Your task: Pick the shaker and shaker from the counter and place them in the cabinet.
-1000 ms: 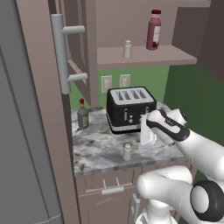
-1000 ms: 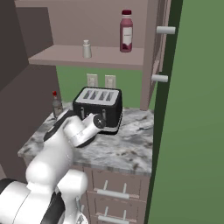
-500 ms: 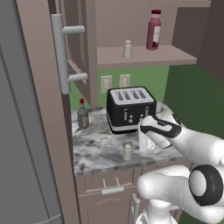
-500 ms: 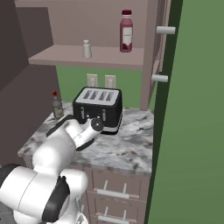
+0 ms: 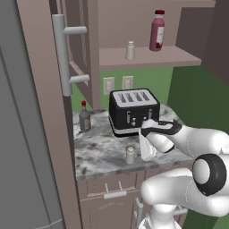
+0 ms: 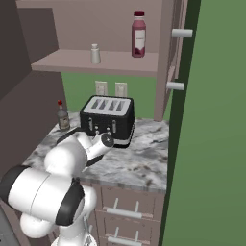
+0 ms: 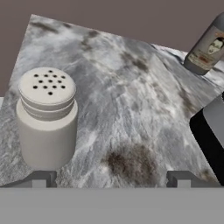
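One small beige-grey shaker [image 5: 130, 154] stands on the marble counter [image 5: 98, 154] near its front edge. My gripper [image 5: 145, 152] hangs just to its right, low over the counter and open. In the hand view this shaker [image 7: 47, 118] stands upright at the left, in line with my left fingertip [image 7: 41, 179] rather than centred between the jaws; the gripper [image 7: 111, 179] holds nothing. A second shaker [image 5: 130, 50] [image 6: 95, 54] stands on the shelf board of the open cabinet [image 5: 147, 58] [image 6: 96, 67].
A black toaster [image 5: 134, 111] [image 6: 107, 120] sits right behind my hand. A dark red-capped bottle [image 5: 84, 117] [image 7: 208, 43] stands at the counter's back left. A tall maroon bottle [image 5: 157, 30] is on the shelf. The cabinet door [image 5: 44, 89] with its grey bar handle stands open at the left.
My hand has come down and a little to the left, closer to the shaker on the counter. The jaws stayed open. Nothing else moved.
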